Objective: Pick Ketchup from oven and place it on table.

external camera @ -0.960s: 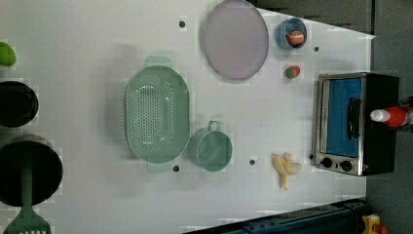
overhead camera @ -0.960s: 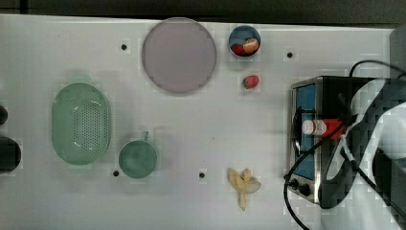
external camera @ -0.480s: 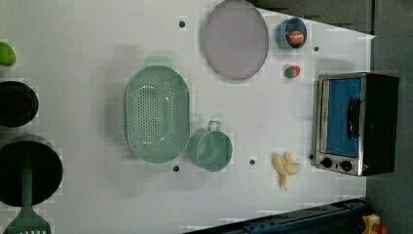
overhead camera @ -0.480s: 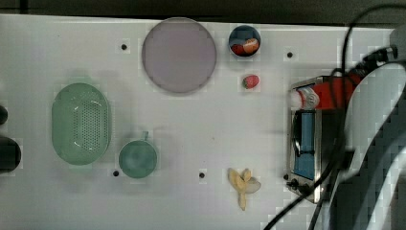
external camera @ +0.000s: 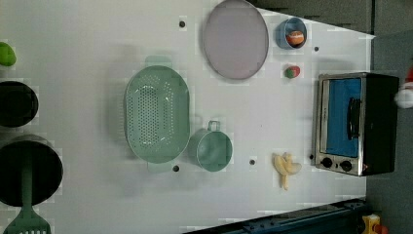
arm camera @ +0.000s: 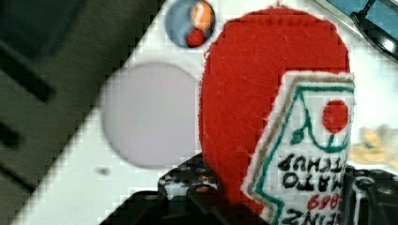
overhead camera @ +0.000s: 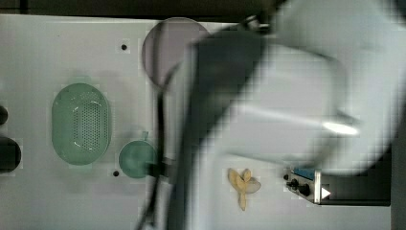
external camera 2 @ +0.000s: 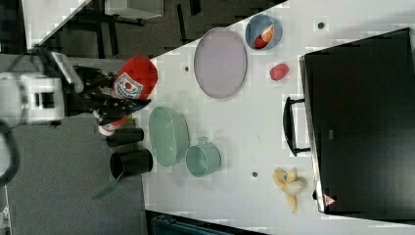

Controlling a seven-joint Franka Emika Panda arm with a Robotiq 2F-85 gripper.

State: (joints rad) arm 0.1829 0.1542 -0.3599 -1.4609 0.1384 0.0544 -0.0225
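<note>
Between the jaws of the gripper [external camera 2: 113,101], clamped partway shut around its body, the ketchup [external camera 2: 128,91] rides clear of the oven [external camera 2: 361,128], above the table [external camera 2: 254,127].

The ketchup [arm camera: 263,112] I'm holding looks like fuzzy red felt with a stitched cloth label. Oven [external camera: 358,124] has a shiny metal frame; the table [external camera: 97,58] is probably matt white.
</note>
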